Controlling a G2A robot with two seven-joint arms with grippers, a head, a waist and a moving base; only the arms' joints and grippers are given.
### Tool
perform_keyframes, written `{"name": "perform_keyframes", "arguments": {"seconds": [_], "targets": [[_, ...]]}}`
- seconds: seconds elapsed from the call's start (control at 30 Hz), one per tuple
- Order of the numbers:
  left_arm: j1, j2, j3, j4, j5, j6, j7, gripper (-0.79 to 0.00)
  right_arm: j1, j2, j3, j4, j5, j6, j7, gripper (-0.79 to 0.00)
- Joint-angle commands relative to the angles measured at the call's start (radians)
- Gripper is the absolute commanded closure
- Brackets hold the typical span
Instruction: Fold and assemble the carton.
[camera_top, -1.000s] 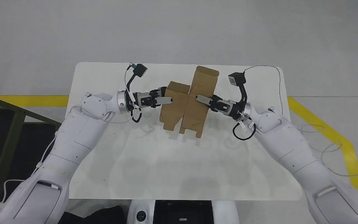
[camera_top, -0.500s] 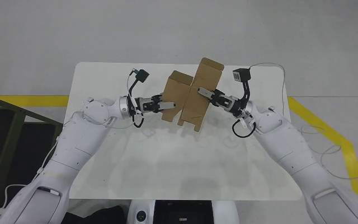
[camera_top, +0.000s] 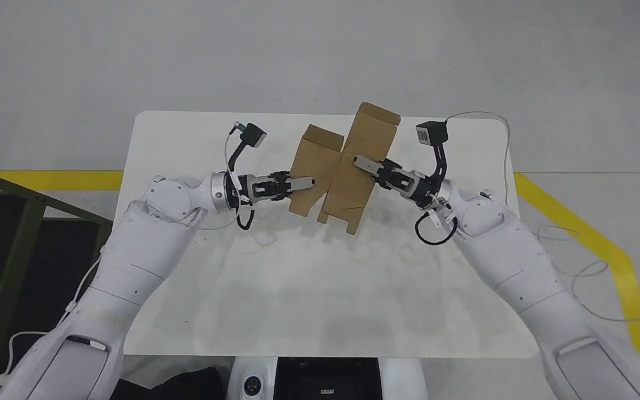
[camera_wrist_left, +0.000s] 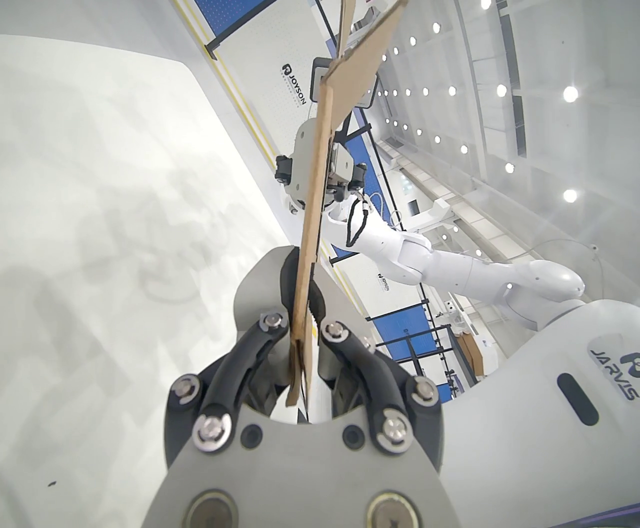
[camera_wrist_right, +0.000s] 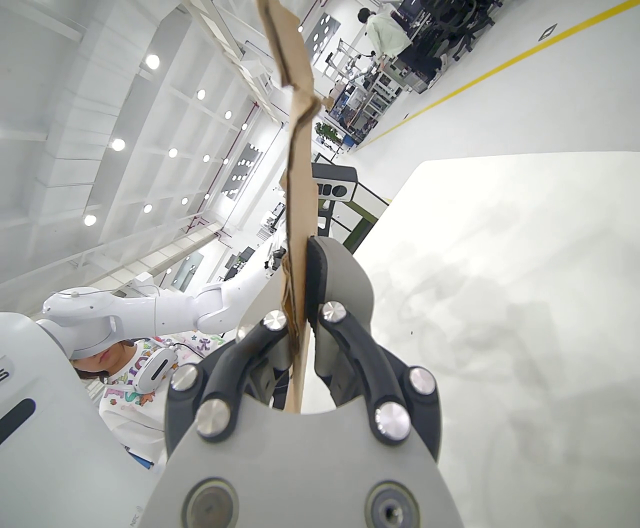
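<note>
Carton (camera_top: 335, 180): brown corrugated board, flattened, flaps projecting at both ends; held clear of the table (camera_top: 300, 290), slanted, spanning between the two end effectors.
Left end effector (camera_wrist_left: 298, 280): fingers closed on the carton's near edge, board pinched edge-on between the pads.
Right end effector (camera_wrist_right: 299, 270): fingers closed on the opposite edge, likewise pinched.
Table: white, beneath both end effectors.

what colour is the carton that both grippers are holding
The carton is plain brown cardboard, with no print visible. It shows best in the top view.
</note>
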Motion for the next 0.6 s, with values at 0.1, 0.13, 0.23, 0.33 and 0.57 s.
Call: {"name": "perform_keyframes", "arguments": {"seconds": [0.1, 0.13, 0.23, 0.33, 0.57], "targets": [[0.001, -0.001, -0.004, 0.005, 0.0, 0.009, -0.003, 0.0, -0.002, -0.007, 0.005, 0.003, -0.001, 0.0, 0.012, -0.785], [0.0, -0.001, -0.005, 0.006, 0.005, 0.011, -0.003, 0.0, -0.002, -0.007, 0.007, 0.004, 0.002, -0.001, 0.015, -0.785], [-0.013, 0.0, -0.007, 0.015, 0.06, 0.03, -0.007, 0.0, -0.001, -0.004, 0.022, 0.004, 0.011, -0.016, 0.063, -0.785], [-0.039, 0.001, 0.004, 0.035, 0.084, 0.081, -0.069, 0.0, 0.004, 0.01, 0.036, 0.002, 0.018, 0.001, 0.19, -0.785], [-0.114, -0.009, 0.019, 0.152, 0.014, 0.121, -0.212, 0.0, -0.026, 0.065, 0.121, -0.036, 0.07, 0.125, 0.451, -0.785]]}}
